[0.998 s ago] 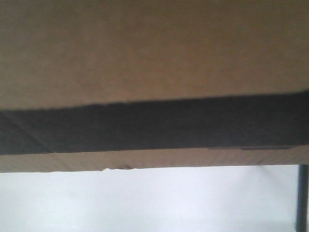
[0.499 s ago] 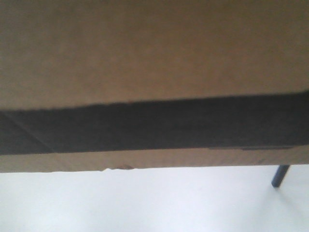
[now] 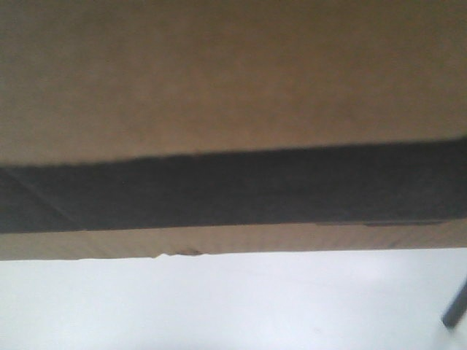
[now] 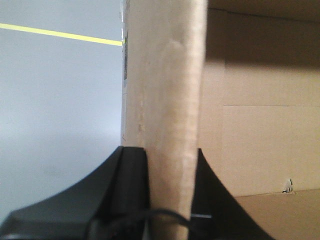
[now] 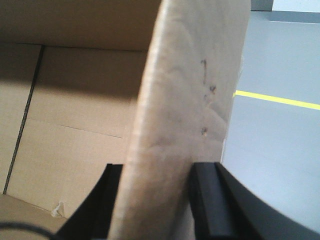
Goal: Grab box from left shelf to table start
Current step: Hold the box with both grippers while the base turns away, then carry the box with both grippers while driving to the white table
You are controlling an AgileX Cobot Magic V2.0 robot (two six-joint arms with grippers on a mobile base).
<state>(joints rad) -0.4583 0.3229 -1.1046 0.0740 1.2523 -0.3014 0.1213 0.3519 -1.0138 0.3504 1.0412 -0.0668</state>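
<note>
The brown cardboard box [image 3: 219, 80], with its wide black band, fills the upper two thirds of the front view. It hangs over the floor. My left gripper [image 4: 167, 160] is shut on the box [image 4: 165, 75], one black finger on each side of an upright cardboard wall. In the right wrist view my right gripper [image 5: 157, 172] clamps the opposite wall of the box [image 5: 190, 90] the same way. The open inside of the box shows in both wrist views. The shelf is out of view.
A thin dark bar [image 3: 454, 310] slants at the lower right corner of the front view. Grey floor with a yellow line [image 4: 60, 34] lies beyond the box on the left. The same kind of yellow line [image 5: 275, 97] crosses the floor on the right.
The box holds the same place in the front view. The dark bar at the lower right changed from upright at the right edge to a short slanted piece, now lower in the corner.
</note>
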